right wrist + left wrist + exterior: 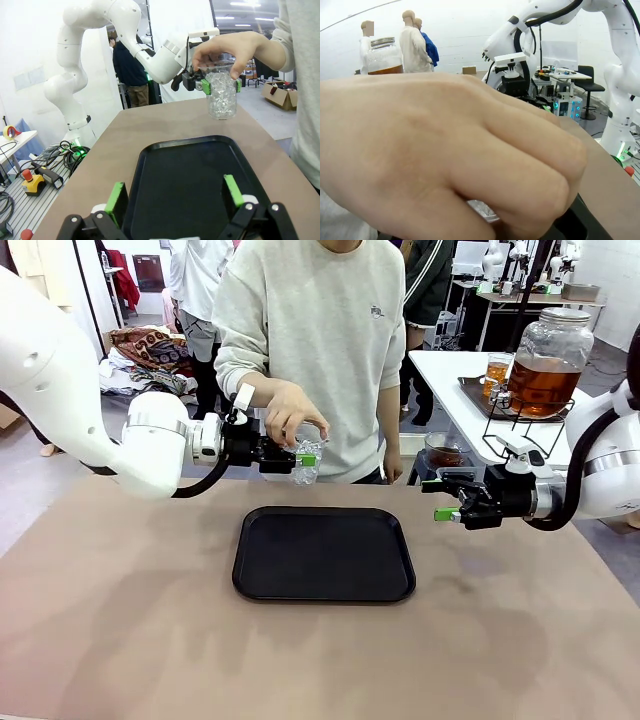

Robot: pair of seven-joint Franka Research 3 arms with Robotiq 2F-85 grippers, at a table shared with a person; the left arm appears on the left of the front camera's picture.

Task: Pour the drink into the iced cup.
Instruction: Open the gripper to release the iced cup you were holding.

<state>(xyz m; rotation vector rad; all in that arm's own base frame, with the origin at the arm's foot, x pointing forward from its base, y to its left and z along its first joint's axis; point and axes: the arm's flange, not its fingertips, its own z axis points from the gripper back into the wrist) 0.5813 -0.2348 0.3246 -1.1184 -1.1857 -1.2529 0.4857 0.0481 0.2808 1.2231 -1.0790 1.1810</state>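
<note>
The iced cup [306, 471], a clear plastic cup full of ice cubes, hangs above the far edge of the black tray [262, 585]. My left gripper [308, 458] is shut on it, green pads on either side of the cup [221, 100] below its rim. A person's hand [292, 412] covers the top of the cup; in the left wrist view this hand [445, 150] hides most of the cup. The drink, amber-brown liquid, fills a big glass jar [546, 380] on a side table. My right gripper [447, 500] is open, nothing between its fingers, right of the tray.
The person stands at the far edge in a light sweatshirt [320, 330]. A small glass of amber liquid [497, 370] sits beside the jar on a dark tray. A clear cup with dark liquid [443, 452] shows behind my right gripper. The tan tabletop [120, 620] surrounds the black tray.
</note>
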